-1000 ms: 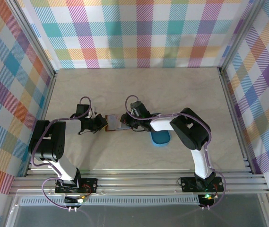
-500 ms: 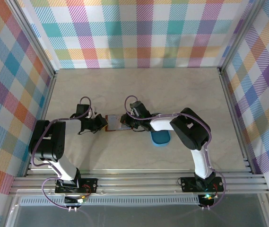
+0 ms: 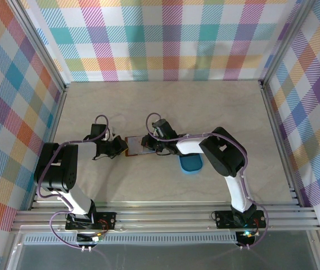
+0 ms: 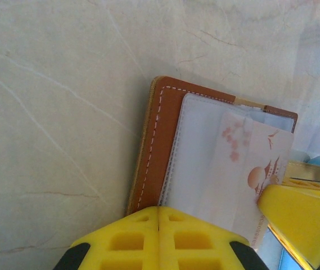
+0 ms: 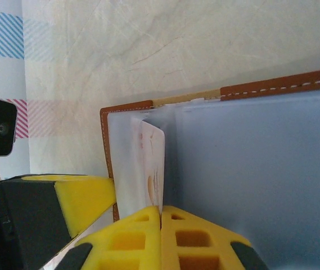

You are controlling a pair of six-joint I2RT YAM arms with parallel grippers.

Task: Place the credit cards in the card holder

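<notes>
The card holder (image 3: 133,145) lies open on the table, brown leather (image 4: 160,140) with clear sleeves. One credit card (image 4: 249,174), white with a pink drawing, sits partly inside a sleeve (image 5: 151,163). My right gripper (image 3: 147,144) is shut on that card's edge, which runs into the seam between the yellow fingertips (image 5: 161,209). At the holder's left edge, my left gripper (image 3: 121,147) is shut, its tips (image 4: 159,209) resting on the leather border with nothing between them. One of its yellow fingers (image 5: 86,194) also appears in the right wrist view.
A blue oval tray (image 3: 192,163) lies just right of the holder, under the right arm. Plaid walls and metal rails (image 3: 278,140) enclose the table. Open tabletop (image 3: 165,101) stretches behind the holder.
My right gripper has shifted a little to the left with the card, further over the holder. The left gripper has stayed where it was.
</notes>
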